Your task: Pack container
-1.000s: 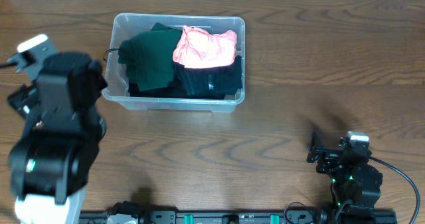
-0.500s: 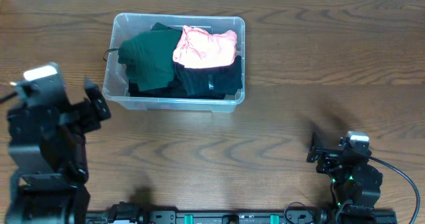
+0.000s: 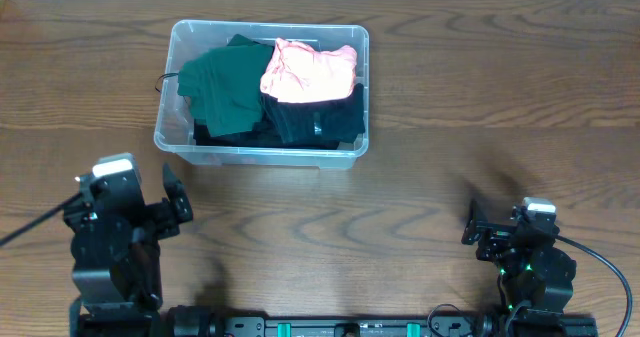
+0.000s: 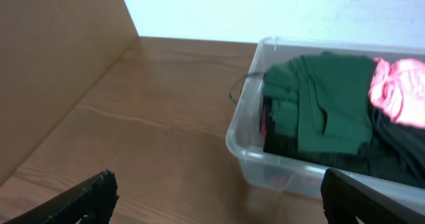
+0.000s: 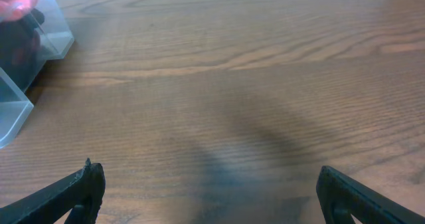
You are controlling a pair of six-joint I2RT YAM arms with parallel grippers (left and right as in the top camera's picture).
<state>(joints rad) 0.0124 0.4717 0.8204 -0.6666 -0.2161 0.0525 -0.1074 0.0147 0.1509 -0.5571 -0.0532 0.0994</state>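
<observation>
The clear plastic container [image 3: 178,137] stands at the back centre-left of the table. It holds a dark green garment [image 3: 220,82], a pink garment [image 3: 308,72] and black clothes [image 3: 325,122]. It also shows in the left wrist view [image 4: 242,151], with the green garment [image 4: 325,104] on top. My left gripper [image 3: 160,212] is open and empty at the front left, well short of the container. My right gripper [image 3: 480,227] is open and empty at the front right. The container's corner [image 5: 16,111] shows at the left edge of the right wrist view.
The wooden table [image 3: 450,107] is bare to the right of the container. A tall wooden panel [image 4: 53,58] stands at the left in the left wrist view. A white wall runs behind the table.
My left arm has drawn back from beside the container toward the front left edge and lowered. The right arm and the container's contents have not moved.
</observation>
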